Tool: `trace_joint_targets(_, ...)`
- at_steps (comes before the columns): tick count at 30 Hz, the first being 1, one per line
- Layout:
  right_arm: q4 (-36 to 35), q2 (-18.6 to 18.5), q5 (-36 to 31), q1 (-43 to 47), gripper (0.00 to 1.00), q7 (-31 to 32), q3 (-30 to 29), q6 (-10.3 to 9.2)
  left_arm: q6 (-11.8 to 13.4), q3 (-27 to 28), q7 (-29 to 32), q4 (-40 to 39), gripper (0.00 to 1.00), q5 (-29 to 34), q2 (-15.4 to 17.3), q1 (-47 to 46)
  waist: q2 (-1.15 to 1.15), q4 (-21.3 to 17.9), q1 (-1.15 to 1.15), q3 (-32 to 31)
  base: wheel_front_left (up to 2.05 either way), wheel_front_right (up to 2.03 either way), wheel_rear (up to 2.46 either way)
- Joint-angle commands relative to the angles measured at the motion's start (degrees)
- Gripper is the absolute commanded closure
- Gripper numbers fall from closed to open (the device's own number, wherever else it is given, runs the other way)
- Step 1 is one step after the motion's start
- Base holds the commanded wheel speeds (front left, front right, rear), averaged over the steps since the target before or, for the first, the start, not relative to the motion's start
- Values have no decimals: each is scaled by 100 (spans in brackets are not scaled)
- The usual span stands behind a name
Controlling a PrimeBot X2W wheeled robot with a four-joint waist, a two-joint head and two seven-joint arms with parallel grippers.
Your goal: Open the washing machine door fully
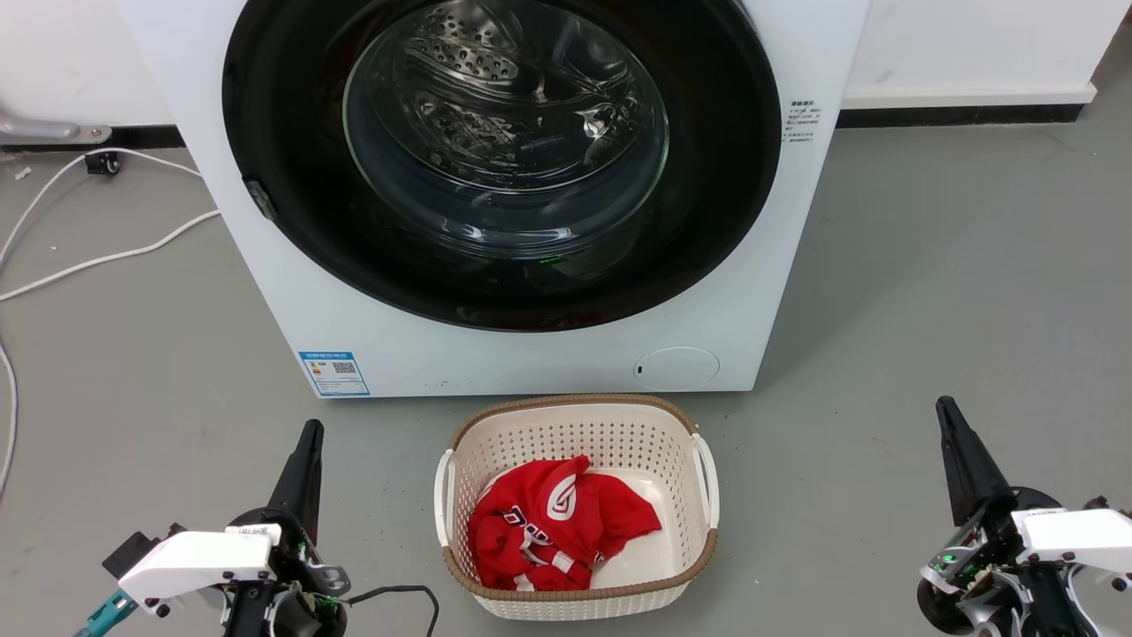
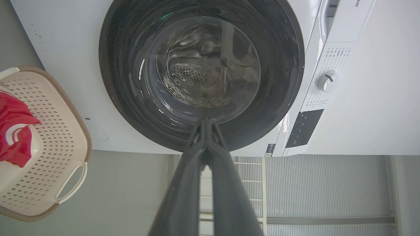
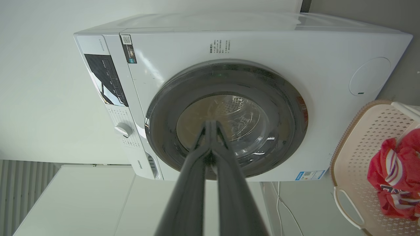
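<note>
black and glossy, the washing machine door (image 1: 501, 150) sits shut, flush on the white machine front (image 1: 265, 283). it's ahead of both pincers and well beyond their tips, with a clear glass bowl bulging at its centre. left pincer (image 1: 309, 435) hangs low, two dark fingers pressed together, tips meeting, nothing between them. its wrist view looks along them to the door's lower rim. right pincer (image 1: 948, 416), same story: fingers closed tip to tip, empty, pointing at the glass in its own wrist view. neither touches the door. between the two pincers, nearer than the machine, sits a cream basket (image 1: 575, 409) with a red garment (image 1: 557, 522) inside. white cable (image 1: 106, 258) lies on the floor, out beyond the left pincer.
</note>
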Motion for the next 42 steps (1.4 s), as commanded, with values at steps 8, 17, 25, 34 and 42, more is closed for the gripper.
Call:
trace_joint_targets(8,13,-1,1,12,0,0,2,0,0,-4,-1,19,0,1,-2,7,0,0,0,0,0,0,0)
trace_joint_targets(17,-136,2,-42,128,0,-231,96,0,1,-167,-223,-120,0,113,-4,57,0,6,0,0,0,0,0)
trace_joint_targets(25,-323,2,-437,184,0,-422,104,0,-1,-133,-421,-383,0,487,6,73,0,21,0,-4,0,0,0)
trace_joint_targets(34,-763,3,-1842,188,0,-646,113,0,-2,-79,-645,-732,0,1546,3,37,0,55,0,-7,0,0,0)
trace_joint_targets(42,-1262,4,-3414,238,0,-829,253,0,-4,-88,-828,-1109,0,2798,45,-18,0,88,0,-14,0,0,0)
